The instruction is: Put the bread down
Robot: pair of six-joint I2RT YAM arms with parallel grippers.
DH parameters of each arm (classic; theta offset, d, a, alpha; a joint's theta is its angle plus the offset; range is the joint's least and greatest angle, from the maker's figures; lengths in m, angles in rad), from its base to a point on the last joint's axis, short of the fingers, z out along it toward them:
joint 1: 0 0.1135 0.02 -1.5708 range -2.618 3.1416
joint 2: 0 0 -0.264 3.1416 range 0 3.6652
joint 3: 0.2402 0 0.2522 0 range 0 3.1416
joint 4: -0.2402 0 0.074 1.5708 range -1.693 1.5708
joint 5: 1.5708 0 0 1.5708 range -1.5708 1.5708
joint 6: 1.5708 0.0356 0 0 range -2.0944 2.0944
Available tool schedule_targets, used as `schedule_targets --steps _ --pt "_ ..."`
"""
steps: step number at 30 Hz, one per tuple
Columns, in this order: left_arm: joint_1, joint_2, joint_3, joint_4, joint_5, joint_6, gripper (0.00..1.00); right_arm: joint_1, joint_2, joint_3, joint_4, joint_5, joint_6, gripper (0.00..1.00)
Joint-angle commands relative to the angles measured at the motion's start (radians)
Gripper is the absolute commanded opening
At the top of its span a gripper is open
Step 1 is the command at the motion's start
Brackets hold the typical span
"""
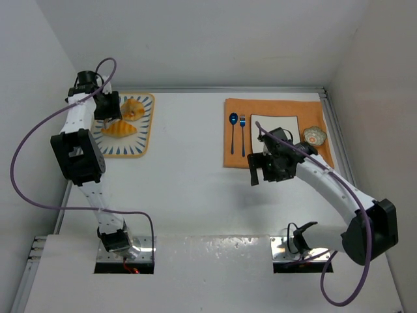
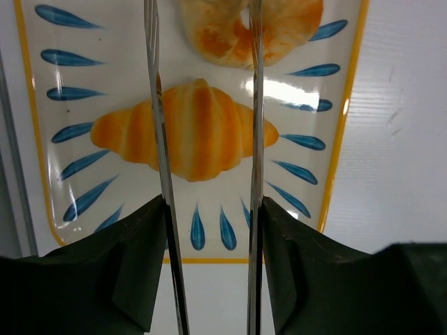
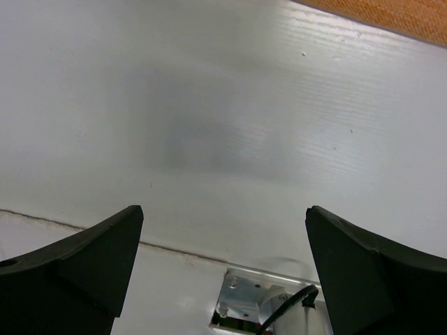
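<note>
The bread lies on a white tray with blue drops and a yellow rim [image 1: 144,134]: a ridged croissant [image 1: 118,129] nearer me and a round knotted bun [image 1: 133,109] behind it. My left gripper [image 1: 109,109] hovers over the tray's left side, shut on thin metal tongs [image 2: 159,139]. In the left wrist view [image 2: 213,209] the two tong arms straddle the middle of the croissant [image 2: 202,129], and the bun [image 2: 230,31] lies beyond. My right gripper [image 1: 260,166] is open and empty above bare table [image 3: 223,223].
An orange placemat [image 1: 280,107] at the right carries a blue spoon [image 1: 232,130], a blue fork [image 1: 242,134], a white square plate [image 1: 290,124] and a small patterned bowl [image 1: 315,135]. White walls stand left, back and right. The right arm's base mount [image 3: 258,307] lies below its gripper.
</note>
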State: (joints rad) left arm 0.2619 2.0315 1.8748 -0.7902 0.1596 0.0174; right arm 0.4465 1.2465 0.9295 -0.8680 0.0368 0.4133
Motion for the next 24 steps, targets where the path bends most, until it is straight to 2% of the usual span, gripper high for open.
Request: schedule_targets --steps 1,9,15,18,19,20,24 --pt "0.031 0.024 0.049 0.054 0.078 0.006 0.58 -0.006 0.017 0.017 0.089 -0.032 -0.007 1.00" --pt "0.060 0.110 0.080 0.065 0.167 0.027 0.58 0.021 0.031 0.017 0.103 -0.032 0.070 1.00" --pt "0.069 0.110 0.021 0.074 0.247 0.006 0.56 0.034 0.048 0.045 0.050 -0.008 0.068 1.00" --pt "0.069 0.101 -0.002 0.074 0.236 0.006 0.46 0.043 0.053 0.054 0.044 -0.002 0.074 1.00" --pt "0.069 0.101 -0.002 0.074 0.227 0.006 0.46 0.043 0.050 0.052 0.044 0.000 0.074 1.00" --pt "0.069 0.101 -0.011 0.074 0.216 0.006 0.37 0.046 0.048 0.049 0.040 0.002 0.079 1.00" --pt "0.069 0.110 -0.020 0.074 0.207 0.006 0.19 0.057 0.034 0.029 0.037 0.011 0.087 1.00"
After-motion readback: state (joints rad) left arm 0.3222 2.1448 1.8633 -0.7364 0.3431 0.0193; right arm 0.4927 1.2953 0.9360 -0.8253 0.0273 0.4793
